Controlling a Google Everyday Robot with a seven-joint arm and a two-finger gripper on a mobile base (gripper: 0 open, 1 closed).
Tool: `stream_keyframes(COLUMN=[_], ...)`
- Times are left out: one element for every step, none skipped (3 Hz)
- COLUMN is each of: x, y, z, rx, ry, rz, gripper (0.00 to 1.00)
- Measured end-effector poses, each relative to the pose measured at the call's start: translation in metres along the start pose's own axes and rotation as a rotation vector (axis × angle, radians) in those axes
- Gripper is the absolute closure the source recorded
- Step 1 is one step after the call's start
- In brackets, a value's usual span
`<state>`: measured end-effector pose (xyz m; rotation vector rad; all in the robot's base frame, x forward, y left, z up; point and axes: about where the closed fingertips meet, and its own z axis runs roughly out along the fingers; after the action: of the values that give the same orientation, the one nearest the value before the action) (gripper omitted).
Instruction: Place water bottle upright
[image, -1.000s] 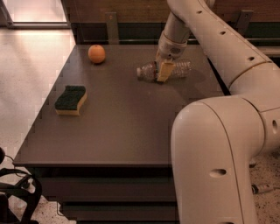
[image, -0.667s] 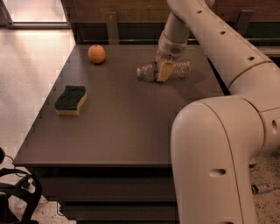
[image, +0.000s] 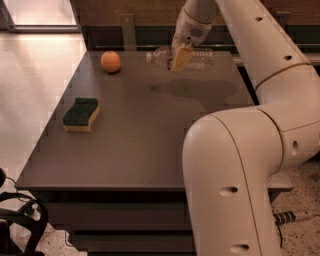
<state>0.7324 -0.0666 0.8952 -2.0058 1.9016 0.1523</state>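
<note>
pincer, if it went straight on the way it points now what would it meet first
The pincer, holding the water bottle sideways, points down: probably the tabletop right below, though depth is unclear.

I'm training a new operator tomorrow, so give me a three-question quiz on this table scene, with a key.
1. Multiple choice: what does the gripper hold? A) an orange B) a water bottle C) a sponge
2. True or false: the water bottle is upright right now.
3. Fill in: the green and yellow thing near the left edge of the table is a ___.

Key
1. B.
2. False. It lies sideways in the gripper, above the table, with its cap pointing toward the orange.
3. Sponge.
</note>
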Motion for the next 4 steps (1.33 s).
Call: stream_keyframes(x=[-0.013, -0.017, -0.015, -0.015], y=[-0.006, -0.008, -0.006, 0.004], z=[-0.020, -0.048, -0.075, -0.101], rx=[0.040, 0.098, 0.152, 0.205], ry=[-0.069, -0.187, -0.268, -0.364], rz=[0.017, 0.041, 0.059, 0.064], gripper=[1.00, 1.00, 1.00, 1.00])
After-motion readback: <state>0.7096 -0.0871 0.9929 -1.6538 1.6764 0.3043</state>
